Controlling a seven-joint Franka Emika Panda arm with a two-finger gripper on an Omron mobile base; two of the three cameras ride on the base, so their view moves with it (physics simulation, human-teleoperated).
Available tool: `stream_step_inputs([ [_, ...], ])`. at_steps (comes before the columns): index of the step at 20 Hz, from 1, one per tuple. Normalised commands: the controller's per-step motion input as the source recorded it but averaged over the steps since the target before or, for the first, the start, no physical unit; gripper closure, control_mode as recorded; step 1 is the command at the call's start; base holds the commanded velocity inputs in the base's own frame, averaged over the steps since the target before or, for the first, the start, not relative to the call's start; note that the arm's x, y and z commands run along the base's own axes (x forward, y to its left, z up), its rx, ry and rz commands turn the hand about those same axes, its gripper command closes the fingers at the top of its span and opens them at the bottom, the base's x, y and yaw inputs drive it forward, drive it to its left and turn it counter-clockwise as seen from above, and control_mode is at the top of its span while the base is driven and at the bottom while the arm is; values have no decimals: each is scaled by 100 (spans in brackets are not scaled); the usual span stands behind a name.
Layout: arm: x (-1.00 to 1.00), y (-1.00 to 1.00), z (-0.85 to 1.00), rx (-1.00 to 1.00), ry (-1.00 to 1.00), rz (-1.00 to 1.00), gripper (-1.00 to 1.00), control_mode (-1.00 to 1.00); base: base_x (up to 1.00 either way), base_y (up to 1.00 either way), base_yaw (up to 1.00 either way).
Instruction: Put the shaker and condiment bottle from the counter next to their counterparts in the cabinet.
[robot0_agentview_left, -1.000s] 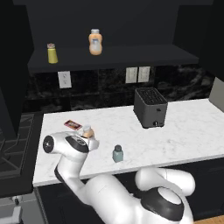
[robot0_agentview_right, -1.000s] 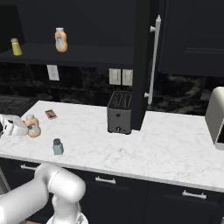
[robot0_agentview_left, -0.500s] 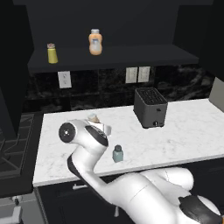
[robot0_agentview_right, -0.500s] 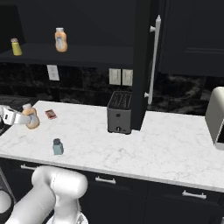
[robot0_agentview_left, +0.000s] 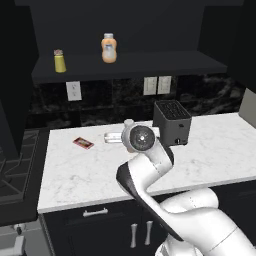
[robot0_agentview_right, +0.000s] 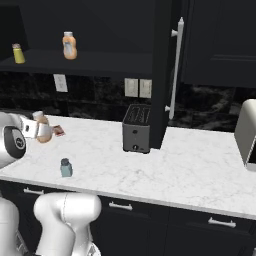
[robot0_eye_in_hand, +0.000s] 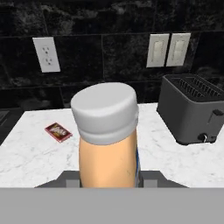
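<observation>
Gripper (robot0_agentview_right: 36, 129) closed around the condiment bottle (robot0_agentview_right: 43, 128), lifted clear of the counter (robot0_agentview_right: 165, 165) near its left end in the right base view. Bottle upright, cap up. Hand view: bottle (robot0_eye_in_hand: 108, 140) close up between the fingers, pale cap toward the camera, orange body below; fingertips themselves mostly hidden behind it. Left base view: arm's round wrist joint blocks the bottle; cannot make it out there.

Shaker (robot0_agentview_right: 65, 167) standing on the counter near the front edge, well apart from the held bottle; seen in the right base view, hidden behind the arm in the left.

Cabinet shelf (robot0_agentview_left: 150, 64) above: yellow shaker (robot0_agentview_left: 59, 61) to the left, orange bottle with white cap (robot0_agentview_left: 108, 48) to its right, apart from each other. Same pair in the right base view.

Toaster (robot0_agentview_left: 172, 122) on the counter against the dark backsplash. Small red packet (robot0_agentview_left: 83, 143) flat on the counter left of the arm; also in the hand view (robot0_eye_in_hand: 58, 131). Wall outlets (robot0_eye_in_hand: 168, 50) above the toaster.
</observation>
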Motion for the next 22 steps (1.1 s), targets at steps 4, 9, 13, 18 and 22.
stream_step_inputs([
  [4, -41, -73, 68, 14, -1, 16, 100, -100, 0, 0, 0],
  [9, -23, -65, 70, 9, -1, 13, 100, -100, 0, 0, 0],
  [13, -8, -52, 67, 2, 0, 10, 100, -100, 0, 0, 0],
  [18, -15, -8, 51, 0, 0, 12, 100, -100, 0, 0, 0],
  [22, -30, 0, 54, 0, 0, 16, 100, -100, 0, 0, 0],
])
